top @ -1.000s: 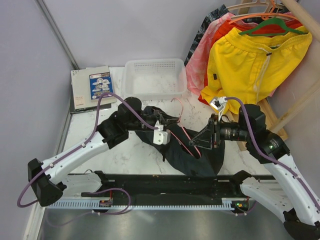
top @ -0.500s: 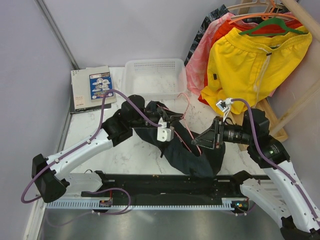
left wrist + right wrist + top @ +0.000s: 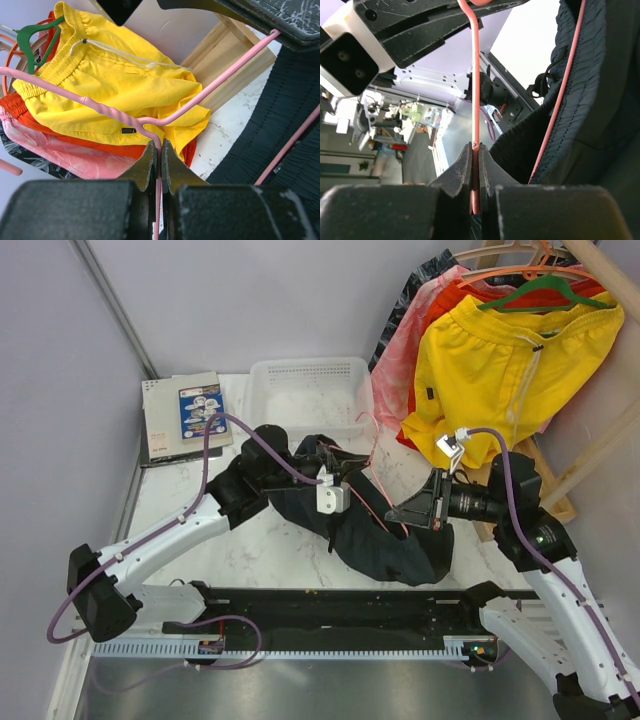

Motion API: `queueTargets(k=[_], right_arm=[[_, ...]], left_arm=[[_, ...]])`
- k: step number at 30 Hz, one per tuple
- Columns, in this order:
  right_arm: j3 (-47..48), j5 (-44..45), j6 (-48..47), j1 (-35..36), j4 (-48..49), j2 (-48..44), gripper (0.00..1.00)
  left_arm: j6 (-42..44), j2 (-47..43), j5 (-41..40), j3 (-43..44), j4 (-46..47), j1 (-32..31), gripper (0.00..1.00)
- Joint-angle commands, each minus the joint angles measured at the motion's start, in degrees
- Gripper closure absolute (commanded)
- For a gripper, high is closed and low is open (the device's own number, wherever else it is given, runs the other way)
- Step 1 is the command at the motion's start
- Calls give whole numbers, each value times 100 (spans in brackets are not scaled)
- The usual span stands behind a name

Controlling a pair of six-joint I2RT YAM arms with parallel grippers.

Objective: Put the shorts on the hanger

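**Grippers both clamped on the pink hanger, shorts draped in between**

So, going left to right. The left gripper (image 3: 160, 150) is pressed together with basically no gap, and it's pinching one thin wire of the hanger (image 3: 115, 112). The pinch sits right under the spot where the wires meet and the twisted stretch starts. In the top view that gripper sits mid-table, just in front of the white basket (image 3: 310, 370).

The hanger's frame runs as a diagonal in the top view, from the left gripper at the upper left down to the right gripper at the lower right. A curl of pink wire pokes out on the far side toward the basket's near right corner. Looks like the hook, but it's too thin for me to say for sure.

The shorts (image 3: 390, 545) hang off that frame between the two grippers. Their long axis follows the same diagonal, and the lower end is bunched up on the table (image 3: 260, 540). In the right wrist view the ribbed waistband edge lies along a pink wire.

The right gripper (image 3: 475, 150) is also squeezed together, nipping a single pink wire that runs straight up from its tips. The shorts are just beside it, and I can't tell whether they touch the fingers.

Off to the far right, the yellow shorts (image 3: 500, 360) hang on a green hanger (image 3: 545, 290), well apart from all this.
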Motion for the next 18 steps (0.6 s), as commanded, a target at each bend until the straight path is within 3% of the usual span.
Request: queueTargets(k=[1, 4, 5, 8, 9, 10, 11, 13, 14, 15, 18], right_arm=[[512, -568, 505, -97, 372, -15, 91], [635, -709, 628, -159, 328, 11, 91], [645, -735, 672, -176, 328, 11, 100], [723, -858, 778, -299, 328, 29, 100], [776, -833, 795, -317, 319, 20, 100], [924, -771, 769, -395, 293, -6, 100], [1022, -727, 734, -448, 206, -32, 100], [1398, -473, 594, -624, -189, -41, 100], [1548, -359, 550, -712, -338, -33, 100], [1837, -236, 549, -791, -627, -33, 100], [2190, 186, 724, -1195, -1102, -76, 100]], left_arm=[[-404, 305, -401, 404, 808, 153, 98], [-527, 525, -420, 607, 844, 162, 98], [-545, 587, -402, 642, 896, 162, 98], [-702, 727, -411, 844, 871, 136, 98], [-747, 728, -437, 897, 835, 136, 94], [-808, 737, -498, 993, 809, 127, 86], [-896, 728, -542, 1029, 757, 136, 66], [-940, 614, -700, 1064, 625, 127, 45], [-1123, 561, -770, 1056, 624, 136, 12], [-1255, 422, -867, 1064, 520, 136, 3], [-1625, 149, -1183, 1126, 291, 136, 1]])
